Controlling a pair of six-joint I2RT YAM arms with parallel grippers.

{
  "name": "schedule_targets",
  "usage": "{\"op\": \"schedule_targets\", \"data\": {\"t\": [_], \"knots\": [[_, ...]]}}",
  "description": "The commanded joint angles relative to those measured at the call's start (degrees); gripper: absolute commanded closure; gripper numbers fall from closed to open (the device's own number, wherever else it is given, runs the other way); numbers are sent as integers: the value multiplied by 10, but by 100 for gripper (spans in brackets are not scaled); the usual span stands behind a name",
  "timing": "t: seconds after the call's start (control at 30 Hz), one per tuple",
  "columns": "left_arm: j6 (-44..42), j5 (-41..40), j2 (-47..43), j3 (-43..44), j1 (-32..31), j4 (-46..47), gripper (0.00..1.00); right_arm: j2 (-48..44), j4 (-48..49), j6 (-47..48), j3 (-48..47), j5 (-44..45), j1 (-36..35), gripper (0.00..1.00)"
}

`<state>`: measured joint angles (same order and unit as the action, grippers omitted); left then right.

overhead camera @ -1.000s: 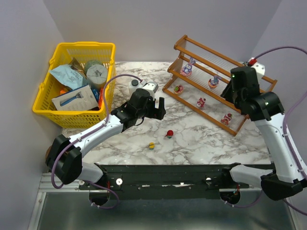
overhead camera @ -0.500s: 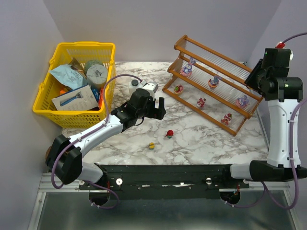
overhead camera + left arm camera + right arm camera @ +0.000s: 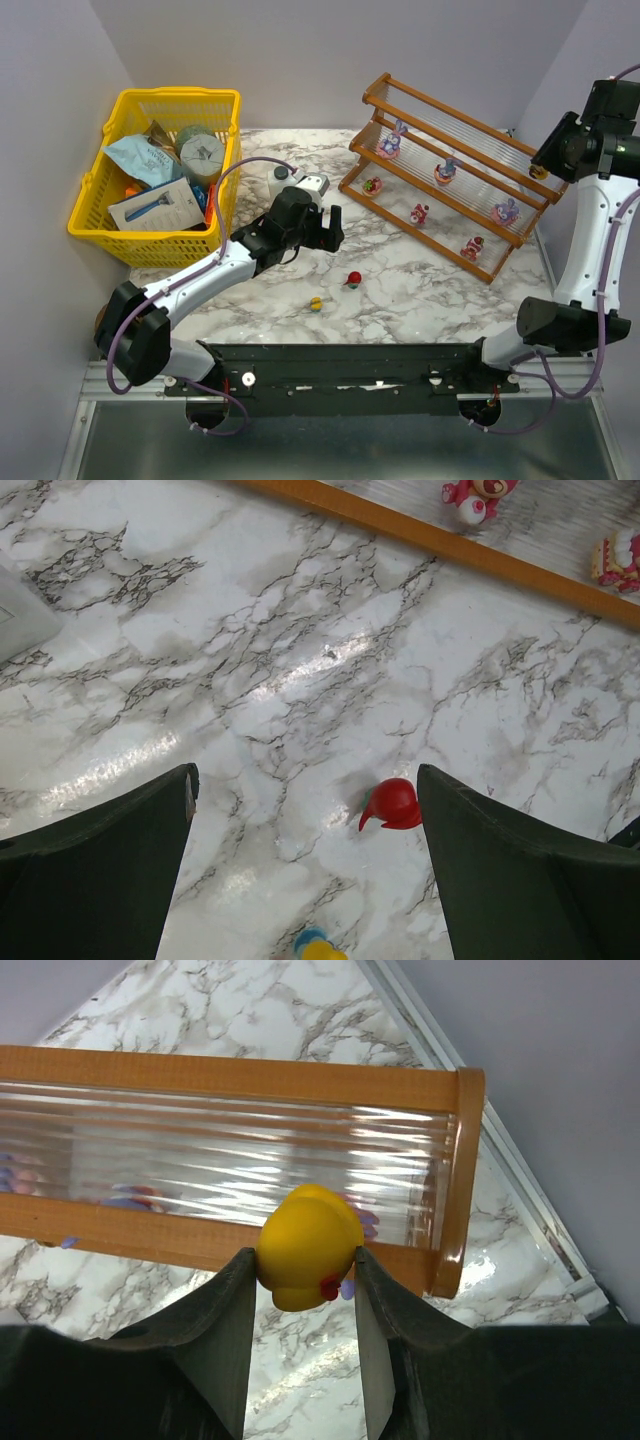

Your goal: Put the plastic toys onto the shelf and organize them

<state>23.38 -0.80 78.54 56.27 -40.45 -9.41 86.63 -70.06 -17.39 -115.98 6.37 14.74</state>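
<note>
My right gripper (image 3: 303, 1260) is shut on a yellow plastic toy (image 3: 308, 1242). It hangs high above the right end of the shelf (image 3: 200, 1075), which is a slanted rack of brown rails and clear ribbed panels (image 3: 455, 150). From above, the right gripper (image 3: 545, 165) is at the far right. Three purple-pink bunnies (image 3: 445, 170) stand on the middle tier and three pink-red figures (image 3: 420, 213) on the lower. My left gripper (image 3: 330, 225) is open over the table. A red toy (image 3: 392, 803) lies beside its right finger, and a yellow-and-blue toy (image 3: 320, 948) lies nearer to me.
A yellow mesh basket (image 3: 120, 215) full of packets stands at the back left. A white bottle (image 3: 280, 180) with a black cap sits beside it, just behind the left arm. Grey walls close in the back and both sides.
My right arm has risen and swung right, to the shelf's right end. This uncovers the right bunny on the middle tier. The left arm has barely shifted.
</note>
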Motion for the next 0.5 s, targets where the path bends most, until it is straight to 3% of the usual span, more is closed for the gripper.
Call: {"op": "schedule_targets", "data": {"t": [0.0,0.47], "knots": [[-9,7,-18,-6,3,7,1,33,-29,16,-31,-55,8,96],[-17,6,-14,-7,3,4,1,68,-38,14,-41,-40,9,84]]}}
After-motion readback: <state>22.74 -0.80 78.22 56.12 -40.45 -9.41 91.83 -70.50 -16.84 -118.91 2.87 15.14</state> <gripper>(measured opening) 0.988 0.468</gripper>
